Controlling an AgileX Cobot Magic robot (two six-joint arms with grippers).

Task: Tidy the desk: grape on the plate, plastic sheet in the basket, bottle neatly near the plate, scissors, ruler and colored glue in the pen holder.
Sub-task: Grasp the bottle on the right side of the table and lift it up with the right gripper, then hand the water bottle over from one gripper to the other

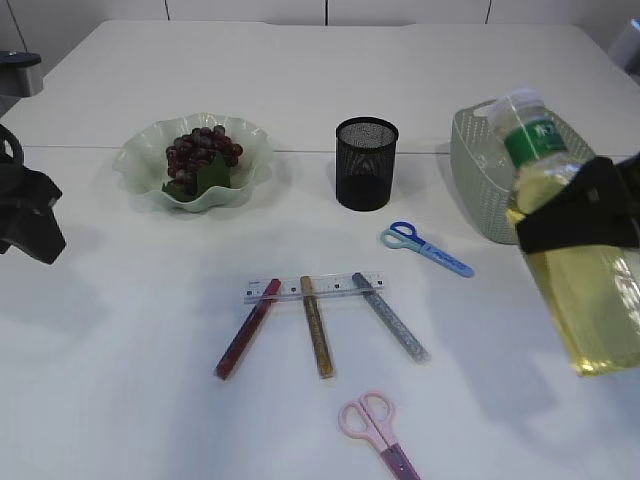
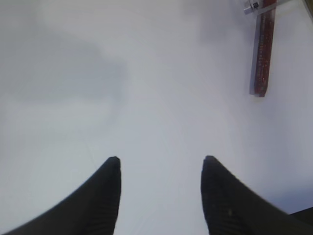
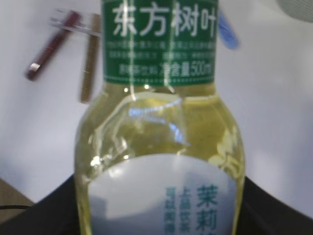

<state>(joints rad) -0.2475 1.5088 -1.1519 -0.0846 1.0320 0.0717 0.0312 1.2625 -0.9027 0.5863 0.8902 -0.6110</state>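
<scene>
My right gripper (image 1: 580, 205) is shut on a clear bottle (image 1: 570, 240) of yellow tea with a green label and holds it tilted above the table at the right; the bottle (image 3: 159, 122) fills the right wrist view. My left gripper (image 2: 160, 161) is open and empty over bare table at the far left (image 1: 25, 215). Grapes (image 1: 203, 152) lie on the green wavy plate (image 1: 140, 160). The clear ruler (image 1: 315, 288) lies across three glue sticks: red (image 1: 247, 328), gold (image 1: 317, 326), silver (image 1: 390, 317). Blue scissors (image 1: 425, 247) and pink scissors (image 1: 378, 432) lie flat. The black mesh pen holder (image 1: 366, 164) stands centre.
A grey-green basket (image 1: 480, 175) stands at the right, behind the bottle. The plastic sheet is in the basket. The red glue stick (image 2: 263, 49) and the ruler end show at the top right of the left wrist view.
</scene>
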